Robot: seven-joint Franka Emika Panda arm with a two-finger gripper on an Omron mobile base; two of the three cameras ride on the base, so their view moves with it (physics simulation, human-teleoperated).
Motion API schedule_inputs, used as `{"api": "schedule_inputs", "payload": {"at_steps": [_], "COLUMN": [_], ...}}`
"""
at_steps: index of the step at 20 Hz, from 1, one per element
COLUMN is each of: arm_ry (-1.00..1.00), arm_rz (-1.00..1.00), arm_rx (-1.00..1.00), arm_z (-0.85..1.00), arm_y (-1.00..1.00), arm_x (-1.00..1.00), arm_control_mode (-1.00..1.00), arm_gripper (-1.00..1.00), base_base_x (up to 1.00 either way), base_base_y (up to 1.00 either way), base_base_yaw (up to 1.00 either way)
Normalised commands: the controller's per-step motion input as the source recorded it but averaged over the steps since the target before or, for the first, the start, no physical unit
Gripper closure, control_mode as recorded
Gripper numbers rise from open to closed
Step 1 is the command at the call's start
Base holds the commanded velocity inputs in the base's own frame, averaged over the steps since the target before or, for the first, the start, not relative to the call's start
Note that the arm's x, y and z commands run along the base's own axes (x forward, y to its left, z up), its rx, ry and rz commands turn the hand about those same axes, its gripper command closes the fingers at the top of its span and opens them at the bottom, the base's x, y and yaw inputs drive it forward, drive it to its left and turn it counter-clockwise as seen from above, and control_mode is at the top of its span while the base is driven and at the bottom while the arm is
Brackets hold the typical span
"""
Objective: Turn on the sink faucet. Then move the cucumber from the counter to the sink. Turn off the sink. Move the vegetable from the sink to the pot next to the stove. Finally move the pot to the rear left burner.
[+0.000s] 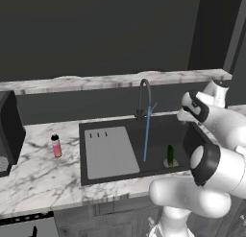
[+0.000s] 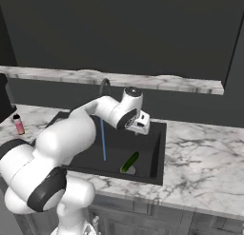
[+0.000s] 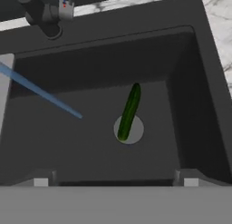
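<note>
The cucumber [image 3: 129, 111] lies on the floor of the sink [image 3: 190, 96], its long axis slanting across the basin: in the hand view one end rests over the round grey drain [image 3: 135, 130] and the other points away toward the back wall, leaning a little toward the right wall. In the right base view the cucumber [image 2: 129, 161] shows the same slant, its near end at the drain; in the left base view it [image 1: 170, 155] appears lengthwise, nearly upright in the picture, at the right part of the sink [image 1: 86, 176]. A thin blue stream of water [image 1: 146, 135] falls from the faucet [image 1: 144, 98] to the basin floor left of the cucumber, apart from it. The grey drainboard [image 1: 110, 152] covers the left part of the sink. On the counter [image 1: 38, 178] left of the sink stands a small pink bottle [image 1: 56, 146]. The gripper [image 3: 116, 182] hangs above the sink, over its near right part, jaws spread wide, holding nothing and touching nothing; its two fingertips [image 3: 41, 181] stand well apart with the cucumber below and between them.
</note>
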Motion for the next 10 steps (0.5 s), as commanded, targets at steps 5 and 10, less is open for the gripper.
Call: {"api": "schedule_inputs", "payload": {"at_steps": [5,10], "arm_ry": [0.00,-0.17], "arm_rz": [0.01,0.13], "arm_rx": [0.00,0.00], "arm_z": [-0.02,0.00], "arm_y": [0.00,-0.10], "arm_x": [-0.01,0.00], "arm_control_mode": [-1.00,-1.00], "arm_gripper": [-1.00,-1.00], "base_base_x": [0.00,0.00], "base_base_y": [0.00,0.00], "base_base_yaw": [0.00,0.00]}}
